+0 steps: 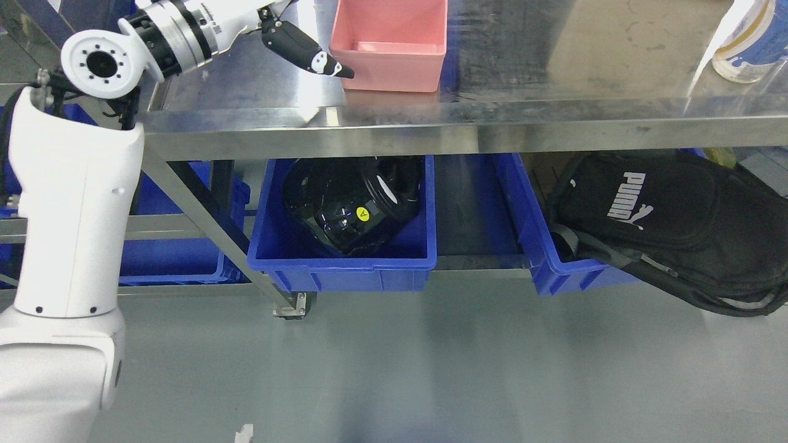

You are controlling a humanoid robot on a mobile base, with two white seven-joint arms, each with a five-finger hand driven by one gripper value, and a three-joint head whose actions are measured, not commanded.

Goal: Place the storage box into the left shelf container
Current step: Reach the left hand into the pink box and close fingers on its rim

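**Left hand beside pink box on counter, not gripping**

Pink storage box [389,46] sits upright at 12 o'clock on the steel counter [554,92], open top, looks empty. Left arm [74,203] comes up from 8 o'clock, white shell, elbow joint at 10 o'clock, forearm reaching right across the counter top. Left hand [301,50] mostly cut off by the top edge; one black finger [308,55] with a white tip extends toward the box's lower left corner, tip just beside or touching the box wall, can't tell which. Nothing gripped by what shows; finger is stretched out, not curled.

Under the counter at 6 o'clock: blue bin [342,261] on the lower shelf, holding a glossy black object [351,206] with a yellow sticker. At 4 o'clock a second blue bin [557,271] with a black backpack [677,227] lying across it and hanging over its front edge. More blue bins [178,258] at 8 o'clock behind the arm. White and blue container [748,43] at 2 o'clock on the counter, partly cropped. Grey floor [431,369] below.
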